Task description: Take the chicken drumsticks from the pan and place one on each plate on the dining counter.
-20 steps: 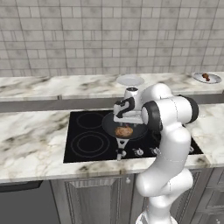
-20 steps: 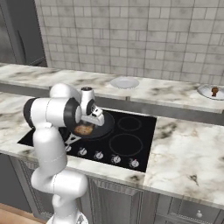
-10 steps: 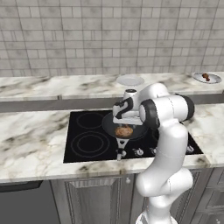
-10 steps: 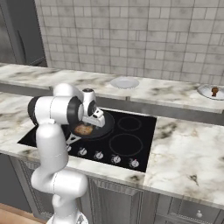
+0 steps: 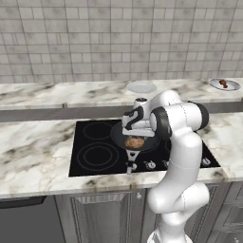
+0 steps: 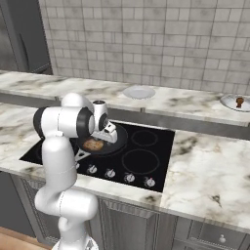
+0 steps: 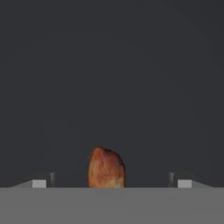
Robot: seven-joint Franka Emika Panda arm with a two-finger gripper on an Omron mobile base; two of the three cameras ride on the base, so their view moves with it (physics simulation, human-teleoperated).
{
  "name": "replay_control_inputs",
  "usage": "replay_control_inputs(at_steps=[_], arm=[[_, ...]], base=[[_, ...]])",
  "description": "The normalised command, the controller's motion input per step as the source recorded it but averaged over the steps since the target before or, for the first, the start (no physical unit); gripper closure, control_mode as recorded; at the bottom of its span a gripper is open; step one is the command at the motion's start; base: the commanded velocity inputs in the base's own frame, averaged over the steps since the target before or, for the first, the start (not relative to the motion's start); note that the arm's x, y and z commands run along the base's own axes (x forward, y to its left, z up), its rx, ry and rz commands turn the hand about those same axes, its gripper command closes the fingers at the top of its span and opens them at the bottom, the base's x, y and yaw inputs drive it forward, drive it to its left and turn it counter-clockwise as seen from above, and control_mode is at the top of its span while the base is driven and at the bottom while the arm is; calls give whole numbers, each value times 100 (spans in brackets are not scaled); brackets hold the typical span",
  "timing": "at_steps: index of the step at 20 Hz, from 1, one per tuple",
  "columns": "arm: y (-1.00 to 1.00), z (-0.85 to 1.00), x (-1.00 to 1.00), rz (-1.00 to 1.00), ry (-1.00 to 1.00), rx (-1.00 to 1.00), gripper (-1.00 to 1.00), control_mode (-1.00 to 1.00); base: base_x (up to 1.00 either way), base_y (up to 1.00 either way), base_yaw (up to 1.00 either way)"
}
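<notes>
While the claw [image 7: 111, 181] hangs low over the pan [image 5: 135, 136], its two fingertips [image 7: 43, 180] stand at full spread, one each side of a drumstick [image 7: 106, 168], with clear gap on both sides. Nothing gripped, no contact visible.

Counts:
- Drumsticks: two. One lies in the pan, near the pan's handle, directly under the claw [image 5: 134, 129]. The other [image 6: 239, 102] sits on the plate at the far right end of the raised surface.
- Plates: two, both on the raised surface [image 6: 195, 105]. One [image 5: 141, 87] sits near the middle of it, behind the cooktop, nothing on it. The other [image 5: 224, 84] is at the right end and carries the second drumstick [image 5: 222, 83].
- Pans: one, on the black cooktop [image 5: 95, 147], in the middle. Its handle [image 5: 131, 155] points toward the front edge of the lower surface.
- Cooktop knobs: a row along the cooktop's front edge; exact number hard to tell behind the arm in the left view.

In the right base view the claw [image 6: 110, 135] sits just above the pan [image 6: 100, 144], with the drumstick [image 6: 92, 144] beside it on the pan floor. Cannot tell from the base views whether the fingertips reach the pan floor.
</notes>
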Motion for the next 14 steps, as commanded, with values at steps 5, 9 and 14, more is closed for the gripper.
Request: replay_control_inputs(at_steps=[5,9,14], arm=[[0,-5,0,0,0,0,-100,-100],[0,-7,0,0,0,0,-100,-100],[0,-8,0,0,0,0,100,-100]], base=[[0,0,0],[0,0,0],[0,0,0]])
